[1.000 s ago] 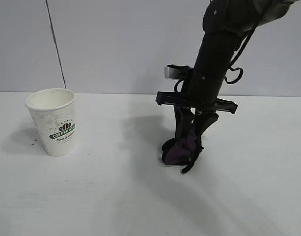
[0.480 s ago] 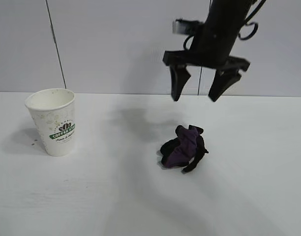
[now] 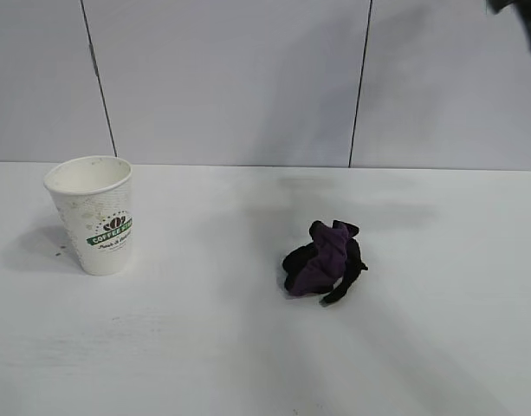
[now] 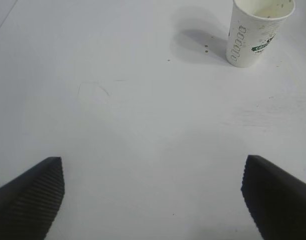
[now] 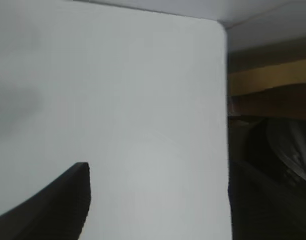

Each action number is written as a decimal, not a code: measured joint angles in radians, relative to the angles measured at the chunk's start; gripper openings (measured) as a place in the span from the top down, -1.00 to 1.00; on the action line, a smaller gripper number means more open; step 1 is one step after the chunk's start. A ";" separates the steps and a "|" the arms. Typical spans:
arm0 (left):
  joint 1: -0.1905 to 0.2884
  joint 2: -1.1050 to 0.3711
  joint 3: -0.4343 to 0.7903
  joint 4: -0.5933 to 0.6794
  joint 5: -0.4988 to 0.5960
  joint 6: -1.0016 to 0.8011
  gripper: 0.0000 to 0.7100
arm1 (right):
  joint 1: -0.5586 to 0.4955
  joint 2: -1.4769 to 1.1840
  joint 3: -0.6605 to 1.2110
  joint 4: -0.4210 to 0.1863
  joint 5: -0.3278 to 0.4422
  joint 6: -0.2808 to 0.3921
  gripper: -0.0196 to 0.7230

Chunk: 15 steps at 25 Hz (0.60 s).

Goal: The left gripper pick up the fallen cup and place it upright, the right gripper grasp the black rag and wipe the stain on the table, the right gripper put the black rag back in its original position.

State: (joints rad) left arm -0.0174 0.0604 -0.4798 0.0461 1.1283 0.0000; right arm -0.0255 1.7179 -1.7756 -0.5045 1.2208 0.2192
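Observation:
The cup (image 3: 94,214) stands upright on the table (image 3: 204,347) at the left; it also shows in the left wrist view (image 4: 257,31). The black rag (image 3: 324,261) lies wadded and free on the table right of centre. No stain blotch shows, only tiny brown specks beside the cup (image 4: 206,48). My left gripper (image 4: 153,192) is open and empty, well back from the cup above bare table. My right gripper (image 5: 157,200) is open and empty above the table near its edge; only a dark part of that arm (image 3: 527,19) shows at the exterior view's upper right corner.
A grey panelled wall (image 3: 248,78) stands behind the table. In the right wrist view the table's rounded corner (image 5: 220,30) meets a dark space with brown shelving (image 5: 272,95).
My right gripper let go of the black rag, rose with fingers open, and moved up and right almost out of the exterior view. The rag stays on the table. The cup has not moved.

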 joint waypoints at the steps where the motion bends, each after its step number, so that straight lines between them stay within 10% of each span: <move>1: 0.000 0.000 0.000 0.000 0.000 0.000 -0.96 | -0.046 -0.044 0.000 0.011 0.007 -0.007 -0.46; 7: 0.000 0.000 0.000 0.000 0.000 0.000 -0.96 | -0.329 -0.304 0.001 0.190 0.017 -0.083 -0.46; 15: 0.000 0.000 0.000 0.000 0.000 0.000 -0.96 | -0.280 -0.654 0.005 0.632 0.045 -0.270 -0.46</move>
State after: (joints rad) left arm -0.0174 0.0604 -0.4798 0.0461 1.1283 0.0000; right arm -0.3054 1.0637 -1.7705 0.1280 1.2656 -0.0510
